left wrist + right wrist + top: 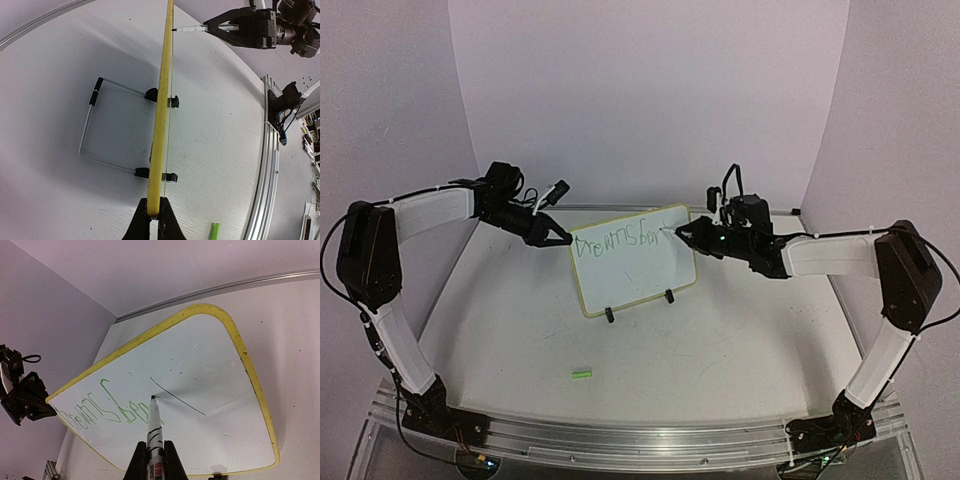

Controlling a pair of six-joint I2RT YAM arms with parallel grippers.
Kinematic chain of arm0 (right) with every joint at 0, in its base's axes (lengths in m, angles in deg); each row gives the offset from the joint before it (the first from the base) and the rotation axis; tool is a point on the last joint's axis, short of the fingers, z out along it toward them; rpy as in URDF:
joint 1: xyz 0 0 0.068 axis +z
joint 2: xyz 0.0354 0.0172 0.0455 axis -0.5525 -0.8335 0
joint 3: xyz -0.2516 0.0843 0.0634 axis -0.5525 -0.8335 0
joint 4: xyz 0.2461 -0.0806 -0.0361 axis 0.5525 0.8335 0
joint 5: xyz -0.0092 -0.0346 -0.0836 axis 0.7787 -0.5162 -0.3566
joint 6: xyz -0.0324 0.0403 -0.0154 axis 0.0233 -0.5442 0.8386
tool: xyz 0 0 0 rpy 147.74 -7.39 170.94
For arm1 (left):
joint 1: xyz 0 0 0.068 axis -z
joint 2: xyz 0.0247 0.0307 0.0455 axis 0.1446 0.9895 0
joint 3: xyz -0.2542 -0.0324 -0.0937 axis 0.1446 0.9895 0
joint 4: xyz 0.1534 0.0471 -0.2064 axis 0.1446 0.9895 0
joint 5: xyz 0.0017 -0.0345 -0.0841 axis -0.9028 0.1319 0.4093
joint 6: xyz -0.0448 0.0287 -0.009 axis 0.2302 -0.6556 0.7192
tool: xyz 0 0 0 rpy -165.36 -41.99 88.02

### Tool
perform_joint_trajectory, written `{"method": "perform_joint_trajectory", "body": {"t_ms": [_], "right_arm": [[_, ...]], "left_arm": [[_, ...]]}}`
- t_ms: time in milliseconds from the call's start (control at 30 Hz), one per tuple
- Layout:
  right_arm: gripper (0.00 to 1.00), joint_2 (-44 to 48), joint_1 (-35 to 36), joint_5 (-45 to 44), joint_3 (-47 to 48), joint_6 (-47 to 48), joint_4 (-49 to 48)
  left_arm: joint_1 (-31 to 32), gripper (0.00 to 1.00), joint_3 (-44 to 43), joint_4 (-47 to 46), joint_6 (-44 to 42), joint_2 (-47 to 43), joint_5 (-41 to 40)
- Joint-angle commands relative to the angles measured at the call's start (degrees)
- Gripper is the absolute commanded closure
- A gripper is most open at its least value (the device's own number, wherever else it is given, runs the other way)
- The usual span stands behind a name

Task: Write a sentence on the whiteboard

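Whiteboard (638,268): stands near the middle of the table (760,340), between the two arms, leaning back on its two black feet (610,315) and a wire stand (87,125) behind it; its face is turned toward the arm bases.
Sentence (618,240): green scrawled letters in one visible line across the upper part of the board, starting near its left edge and ending close to the upper right corner; the words are too rough to read.
Left gripper (560,238): jaws closed tight on the whiteboard's left edge — in the left wrist view the yellow frame is pinched edge-on between the fingers.
Right gripper (682,232): jaws closed around a marker (154,427), which sticks out forward from between the fingers.
Marker tip: rests on the white surface just past the last green letter, near the upper right corner.
Cap (582,373): small, green, lying on the table in front of the board — well apart from both grippers.
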Motion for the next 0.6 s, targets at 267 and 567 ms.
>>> {"method": "perform_joint_trajectory", "body": {"t_ms": [267, 567], "right_arm": [[1.0, 2.1, -0.3, -1.3, -4.1, -1.0, -1.3], [1.0, 2.4, -0.3, -0.9, -3.4, -0.7, -1.3]], "left_arm": [[1.0, 1.0, -0.4, 3.4, -1.9, -0.8, -3.0], [1.2, 1.0, -0.4, 3.5, -1.9, -0.8, -2.9]]}}
